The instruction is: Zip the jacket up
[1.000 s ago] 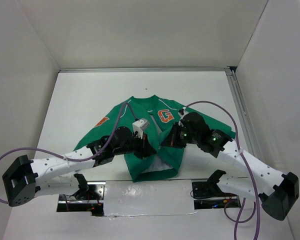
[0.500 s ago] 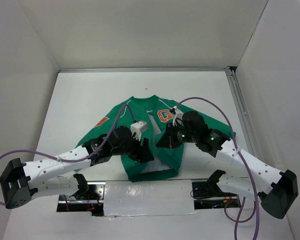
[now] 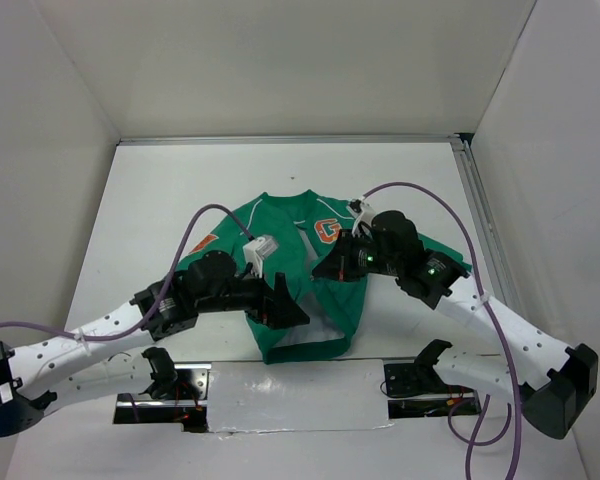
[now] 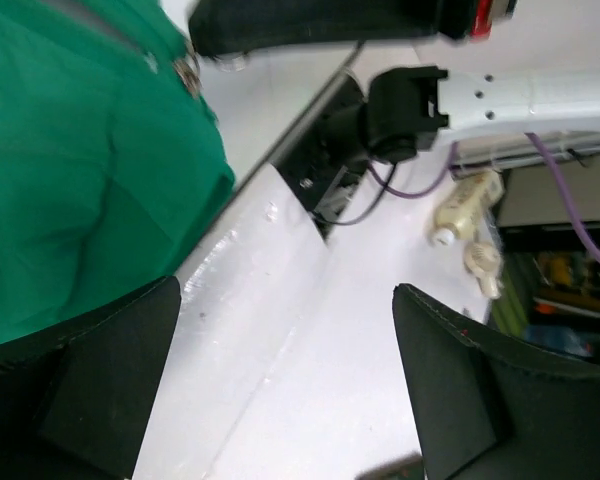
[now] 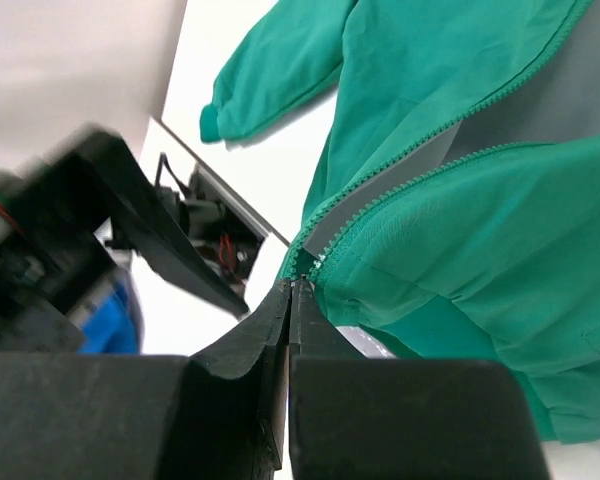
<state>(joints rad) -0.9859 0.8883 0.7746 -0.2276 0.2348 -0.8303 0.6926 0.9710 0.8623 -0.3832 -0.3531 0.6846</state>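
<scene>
We are finding the right gripper [image 5: 292,285] pinched shut on the zipper pull [image 5: 302,272], the unjoined teeth [image 5: 420,160] of the jacket [image 3: 280,215] running straight ahead of it. The left gripper [image 4: 290,380] is standing wide and empty, the hem [image 4: 130,200] lying just beside one finger [image 4: 90,390], nearer it than the right.

The little green jacket [image 3: 285,215] is lying front-up on the white desk [image 3: 160,190], collar toward the far side and sleeves flung out both ways — orange G patch [image 3: 327,231] on the chest, front zipper [image 5: 410,150] apart, pale lining [image 3: 315,347] showing near the hem.
</scene>
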